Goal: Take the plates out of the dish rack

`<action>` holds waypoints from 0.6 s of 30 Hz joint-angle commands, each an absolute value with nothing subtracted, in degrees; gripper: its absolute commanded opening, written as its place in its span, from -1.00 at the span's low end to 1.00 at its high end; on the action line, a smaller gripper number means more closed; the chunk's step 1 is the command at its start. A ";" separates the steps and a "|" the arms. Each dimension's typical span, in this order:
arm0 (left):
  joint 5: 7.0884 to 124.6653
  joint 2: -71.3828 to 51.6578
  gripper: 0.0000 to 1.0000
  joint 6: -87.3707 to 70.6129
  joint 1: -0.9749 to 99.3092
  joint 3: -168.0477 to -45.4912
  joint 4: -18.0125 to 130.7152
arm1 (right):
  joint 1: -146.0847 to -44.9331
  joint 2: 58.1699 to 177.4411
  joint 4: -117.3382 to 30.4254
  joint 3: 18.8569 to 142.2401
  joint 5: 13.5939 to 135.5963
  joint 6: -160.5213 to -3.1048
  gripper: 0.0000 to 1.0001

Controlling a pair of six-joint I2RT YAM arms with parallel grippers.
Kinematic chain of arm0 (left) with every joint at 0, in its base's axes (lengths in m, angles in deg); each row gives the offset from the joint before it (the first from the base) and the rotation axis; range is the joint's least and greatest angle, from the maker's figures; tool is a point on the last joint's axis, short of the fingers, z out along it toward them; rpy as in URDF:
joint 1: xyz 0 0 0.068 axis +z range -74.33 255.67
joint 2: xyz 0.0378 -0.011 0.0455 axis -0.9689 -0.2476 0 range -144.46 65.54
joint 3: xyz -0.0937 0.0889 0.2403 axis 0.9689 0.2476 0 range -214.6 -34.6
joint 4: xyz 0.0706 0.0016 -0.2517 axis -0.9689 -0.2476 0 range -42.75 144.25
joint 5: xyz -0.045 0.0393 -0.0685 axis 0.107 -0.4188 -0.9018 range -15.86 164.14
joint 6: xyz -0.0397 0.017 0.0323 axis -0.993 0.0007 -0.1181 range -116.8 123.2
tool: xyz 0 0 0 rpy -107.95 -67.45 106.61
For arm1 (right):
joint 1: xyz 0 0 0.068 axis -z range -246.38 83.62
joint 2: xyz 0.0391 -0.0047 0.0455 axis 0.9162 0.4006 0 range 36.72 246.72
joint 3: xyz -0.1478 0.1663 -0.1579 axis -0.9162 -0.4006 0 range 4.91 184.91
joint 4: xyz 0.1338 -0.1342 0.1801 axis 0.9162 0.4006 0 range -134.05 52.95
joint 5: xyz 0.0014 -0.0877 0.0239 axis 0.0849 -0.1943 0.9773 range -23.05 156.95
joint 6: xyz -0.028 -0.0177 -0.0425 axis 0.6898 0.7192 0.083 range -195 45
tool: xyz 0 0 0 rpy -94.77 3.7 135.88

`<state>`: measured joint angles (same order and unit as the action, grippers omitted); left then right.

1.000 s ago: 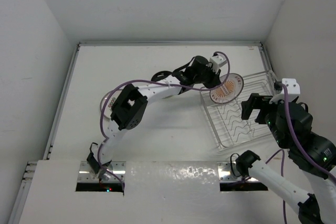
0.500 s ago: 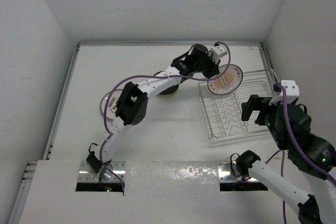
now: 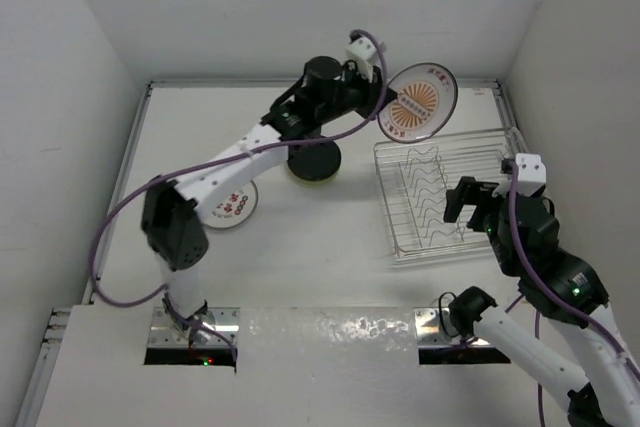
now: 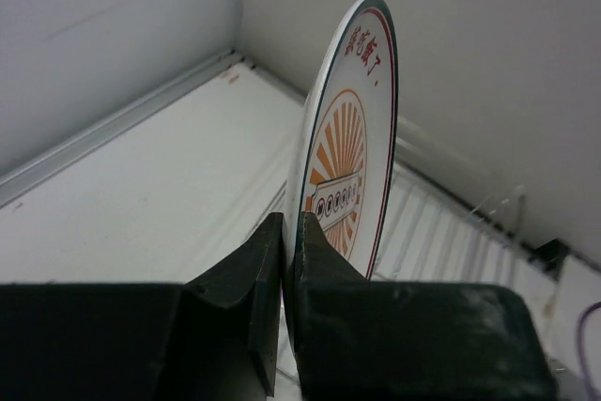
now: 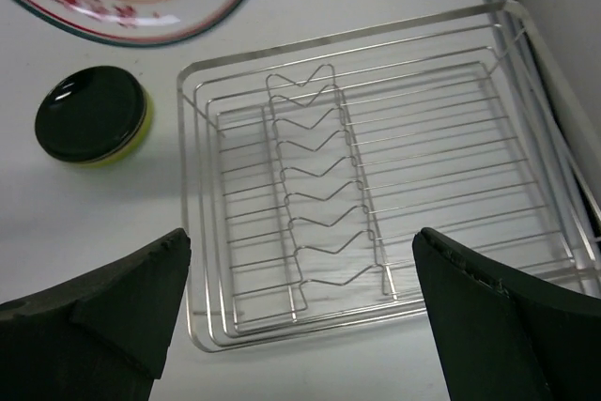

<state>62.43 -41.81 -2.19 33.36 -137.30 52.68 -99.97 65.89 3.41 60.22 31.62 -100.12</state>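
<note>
Left gripper (image 4: 289, 253) is clamped on the bottom rim of the white plate with the orange sunburst (image 3: 418, 101), holding it on edge in the air above the far-left corner of the dish rack (image 3: 430, 202). The rack looks bare from the right wrist view, so I'd guess this is the last one out and we're at the carry-and-hand-over step. Right gripper (image 3: 465, 205) hangs wide open by the rack's near side, holding nothing. Next move: keep the plate up in the air and bring it to the open right gripper to hand it over. The printed plate (image 3: 235, 205) is half hidden by the arm, so I can't tell if it's a stack.
</note>
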 commanded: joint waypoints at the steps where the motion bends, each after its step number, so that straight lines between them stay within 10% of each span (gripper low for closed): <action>1: 66.39 -29.49 -1.00 -13.65 33.04 -132.00 61.02 | -100.31 65.55 -9.85 56.69 34.86 -101.45 0.98; 18: 63.24 7.26 -1.00 -33.53 37.79 -90.16 67.96 | -100.04 79.69 -37.71 52.56 65.29 -118.68 0.97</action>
